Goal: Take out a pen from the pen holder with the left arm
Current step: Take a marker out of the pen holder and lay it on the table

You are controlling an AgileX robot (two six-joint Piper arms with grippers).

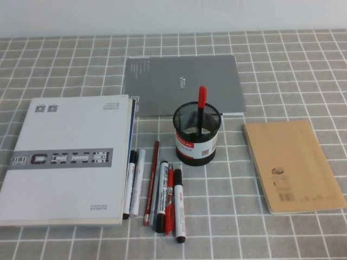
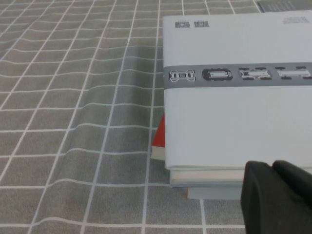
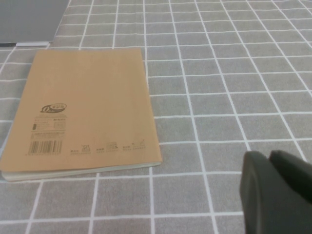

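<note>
A black mesh pen holder [image 1: 197,134] stands in the middle of the table with one red-capped pen [image 1: 201,103] upright in it. Neither arm shows in the high view. In the left wrist view my left gripper [image 2: 273,168] is shut, empty, hovering low by the near edge of the white book [image 2: 234,112], far from the holder. In the right wrist view my right gripper [image 3: 268,158] is shut with nothing in it, above bare cloth beside the brown notebook [image 3: 87,107].
Several pens and markers [image 1: 157,187] lie side by side in front of the holder. A white book [image 1: 68,157] lies at the left, a grey book [image 1: 184,84] behind the holder, a brown notebook [image 1: 293,162] at the right. A grey checked cloth [image 1: 238,227] covers the table.
</note>
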